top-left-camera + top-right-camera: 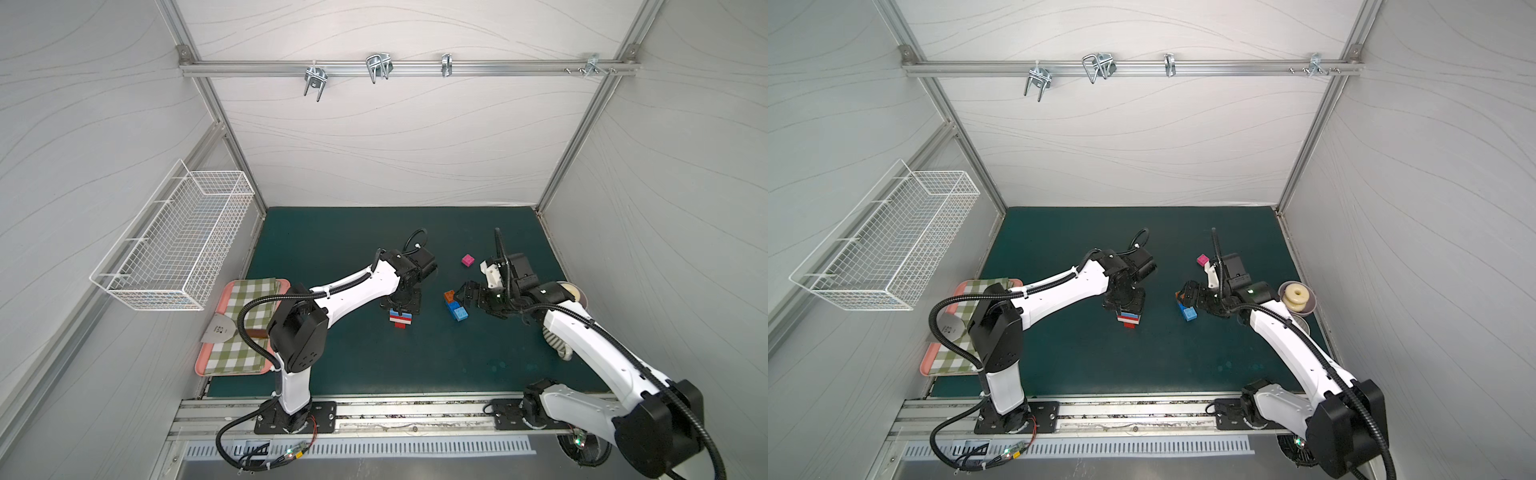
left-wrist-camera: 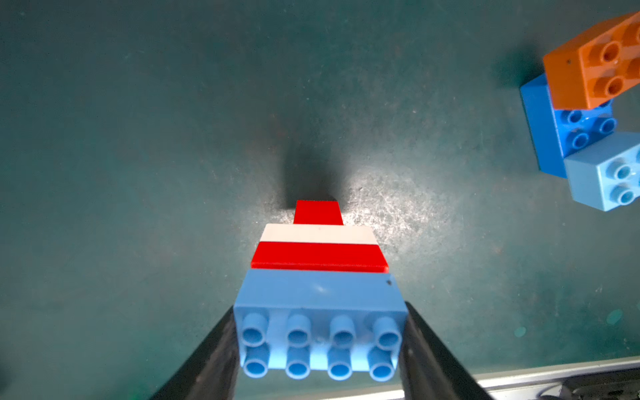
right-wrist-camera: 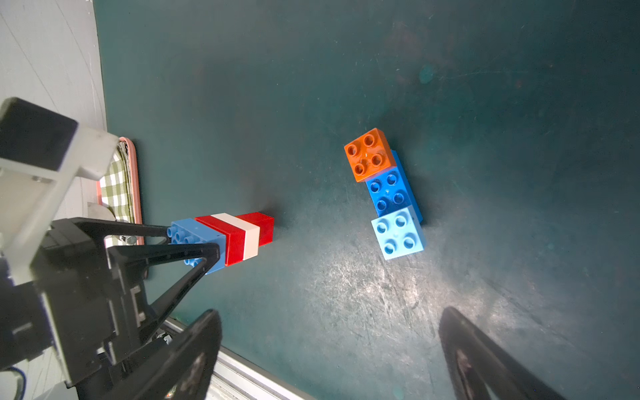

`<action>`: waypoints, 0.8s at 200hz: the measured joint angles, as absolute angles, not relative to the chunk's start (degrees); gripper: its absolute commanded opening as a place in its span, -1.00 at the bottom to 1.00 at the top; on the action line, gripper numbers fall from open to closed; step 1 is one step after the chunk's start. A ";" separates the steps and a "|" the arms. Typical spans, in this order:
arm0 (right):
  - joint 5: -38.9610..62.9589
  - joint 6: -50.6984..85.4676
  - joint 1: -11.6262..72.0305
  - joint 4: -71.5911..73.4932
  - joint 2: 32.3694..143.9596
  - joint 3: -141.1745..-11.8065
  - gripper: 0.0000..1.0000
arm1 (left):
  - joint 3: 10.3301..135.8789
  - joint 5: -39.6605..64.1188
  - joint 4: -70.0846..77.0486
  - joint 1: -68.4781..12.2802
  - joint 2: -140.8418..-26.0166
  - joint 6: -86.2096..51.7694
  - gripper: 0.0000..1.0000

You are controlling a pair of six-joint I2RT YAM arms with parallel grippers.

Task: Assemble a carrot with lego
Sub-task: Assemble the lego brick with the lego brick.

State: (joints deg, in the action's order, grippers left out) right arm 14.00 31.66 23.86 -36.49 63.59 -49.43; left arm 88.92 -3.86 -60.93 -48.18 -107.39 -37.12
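Note:
My left gripper point(image 2: 320, 311) is shut on the blue brick at the wide end of a partial carrot point(image 2: 318, 256). The carrot is stacked blue, red, white and red, and its narrow red tip points down at the mat. It also shows in both top views point(image 1: 401, 319) point(image 1: 1128, 320) and in the right wrist view point(image 3: 239, 239). My right gripper point(image 3: 330, 313) stands open and holds nothing, just above a cluster of lego. The cluster is a blue brick point(image 3: 388, 192) with an orange brick point(image 3: 370, 154) and a light-blue brick point(image 3: 398, 232) overlapping its two ends. A pink brick point(image 1: 468, 260) lies alone farther back.
A pink tray point(image 1: 203, 365) with a checked cloth and a metal spatula point(image 1: 218, 330) sits at the mat's left edge. A bowl point(image 1: 1308, 309) holding a pale ring stands by the right wall. A wire basket point(image 1: 174, 249) hangs on the left wall. A metal rail runs along the front.

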 measured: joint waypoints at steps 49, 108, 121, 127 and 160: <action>14.00 31.66 23.86 -36.49 63.66 -49.43 0.98 | 91.46 -3.44 -63.20 -48.77 -109.38 -37.82 -0.15; 14.00 31.64 23.86 -36.53 63.92 -49.84 0.98 | 90.72 -3.64 -63.11 -48.82 -109.12 -44.75 -0.24; 13.98 31.64 23.86 -36.56 63.94 -50.17 0.99 | 90.72 -3.62 -63.13 -48.82 -109.12 -45.98 -0.25; 13.98 31.64 23.86 -36.56 63.94 -50.33 0.99 | 90.72 -3.62 -63.13 -48.86 -109.12 -46.54 -0.25; 13.98 31.64 23.83 -36.56 63.94 -50.48 0.99 | 90.61 -3.70 -63.13 -49.01 -109.12 -48.29 -0.19</action>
State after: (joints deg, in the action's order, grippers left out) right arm 13.98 31.64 23.83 -36.56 63.94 -50.48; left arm 90.61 -3.70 -63.13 -49.01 -109.12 -48.29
